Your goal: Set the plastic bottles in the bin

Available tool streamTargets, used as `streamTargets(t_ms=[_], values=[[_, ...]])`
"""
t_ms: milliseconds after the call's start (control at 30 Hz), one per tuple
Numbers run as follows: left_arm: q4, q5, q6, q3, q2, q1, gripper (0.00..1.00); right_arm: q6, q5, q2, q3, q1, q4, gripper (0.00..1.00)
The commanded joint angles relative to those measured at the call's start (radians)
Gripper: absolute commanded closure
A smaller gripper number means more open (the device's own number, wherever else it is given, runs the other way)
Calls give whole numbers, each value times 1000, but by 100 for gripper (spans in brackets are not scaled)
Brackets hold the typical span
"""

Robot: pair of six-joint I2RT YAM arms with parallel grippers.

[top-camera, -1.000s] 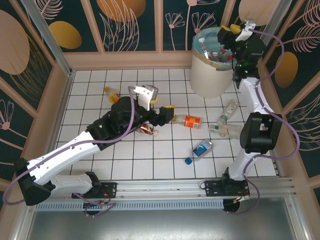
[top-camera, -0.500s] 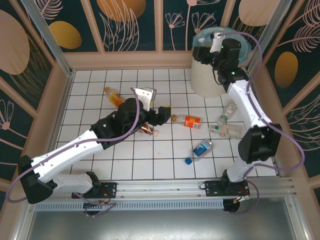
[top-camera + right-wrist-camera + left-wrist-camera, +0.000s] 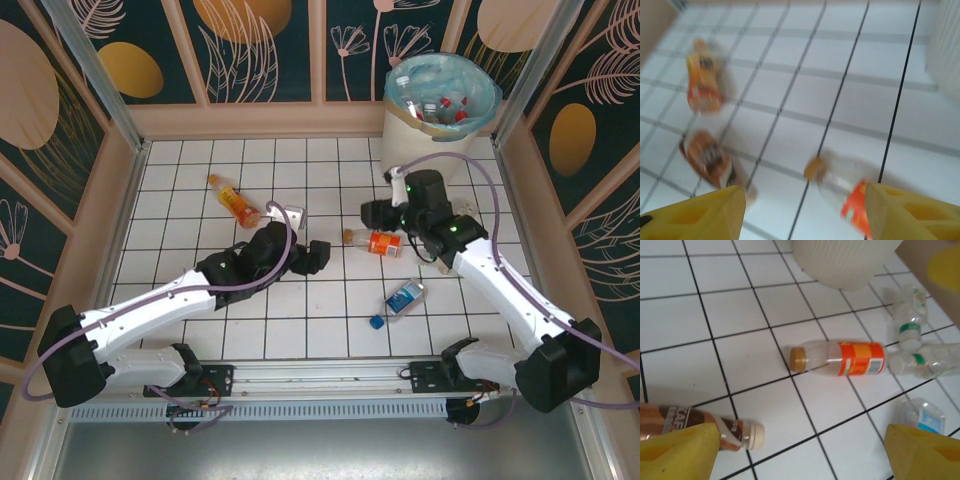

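Loose bottles lie on the tiled worktop (image 3: 330, 310), and more are already in the bin (image 3: 420, 150).

The left end effector (image 3: 800, 440) has its yellow fingers (image 3: 680, 450) spread wide and grips nothing. A brown bottle (image 3: 695, 422) lies partly under one finger, and an orange-labelled bottle (image 3: 840, 359) lies on its side just ahead. The right end effector (image 3: 805, 200) is likewise spread and empty, hanging just beyond that same bottle on the bin's side; its view is blurred. Two clear bottles with green bands (image 3: 910, 315) lie close together near the bin's foot. A blue-labelled bottle (image 3: 405, 297) with a blue cap (image 3: 376, 322) lies nearer the arm bases. An orange bottle (image 3: 232, 198) lies well apart on the left. The bin, lined with a blue bag, stands in the far right corner and holds several bottles (image 3: 440, 108).
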State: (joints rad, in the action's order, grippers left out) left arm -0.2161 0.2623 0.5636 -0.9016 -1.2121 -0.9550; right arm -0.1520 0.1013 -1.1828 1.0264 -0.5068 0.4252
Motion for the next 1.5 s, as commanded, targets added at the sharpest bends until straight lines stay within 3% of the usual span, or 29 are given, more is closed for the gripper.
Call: streamTargets(t_ms=[0,133,267,400,633,733,900,1133,1333,1467], values=[[-17,-7,28,39,13,-2,15,-9,-70,24,25,-69,245,37],[8,17,2,111,70,-3,14,54,-227,72,54,-210,394,38],[22,28,-77,160,126,-2,12,292,-231,140,59,-382,412,37],[-38,-16,-195,164,173,-3,11,472,-322,147,85,-506,461,34],[-114,-109,-519,180,309,-2,8,857,-338,150,-42,-551,601,33],[-124,-162,-701,212,350,-4,8,963,-327,194,-139,-558,540,33],[-155,-243,-934,266,367,-19,6,1072,-207,292,-242,-560,455,31],[-70,-166,-999,343,368,-54,3,1145,-230,291,-390,-593,369,31],[-102,-62,-990,384,348,-53,2,1226,-260,260,-470,-630,213,30],[-114,-51,-976,400,320,-53,1,1266,-277,235,-503,-631,172,30]])
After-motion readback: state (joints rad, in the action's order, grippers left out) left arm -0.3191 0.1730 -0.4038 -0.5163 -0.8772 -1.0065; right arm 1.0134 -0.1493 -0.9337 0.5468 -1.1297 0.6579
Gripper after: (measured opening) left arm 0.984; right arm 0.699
